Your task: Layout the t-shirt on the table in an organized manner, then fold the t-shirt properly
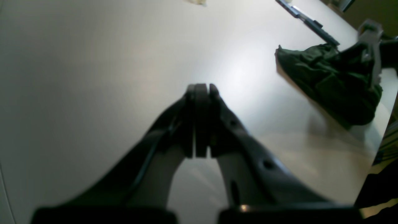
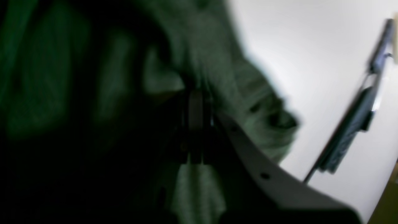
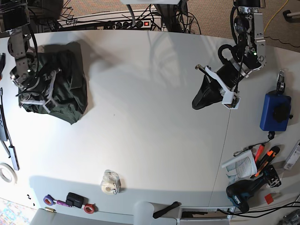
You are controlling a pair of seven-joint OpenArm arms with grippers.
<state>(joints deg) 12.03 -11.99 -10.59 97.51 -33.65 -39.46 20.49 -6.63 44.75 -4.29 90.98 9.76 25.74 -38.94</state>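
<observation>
The dark green t-shirt (image 3: 70, 101) lies bunched in a heap at the far left of the white table (image 3: 140, 117). My right gripper (image 3: 54, 96) is above the heap. In the right wrist view its fingertips (image 2: 196, 102) are pressed together with the t-shirt (image 2: 217, 62) below them, so it is shut on nothing. That view is blurred. My left gripper (image 3: 197, 104) hangs over the table's right half, far from the shirt. It (image 1: 202, 87) is shut on nothing above the bare table (image 1: 93, 77), and the t-shirt (image 1: 329, 84) shows at the right.
A long black tool (image 3: 7, 136) lies along the left edge, close to the shirt (image 2: 351, 124). A blue pouch (image 3: 274, 111), hand tools (image 3: 258, 159) and a drill (image 3: 243, 192) crowd the right side. A crumpled white wad (image 3: 111, 182) and small items (image 3: 70, 200) sit near the front.
</observation>
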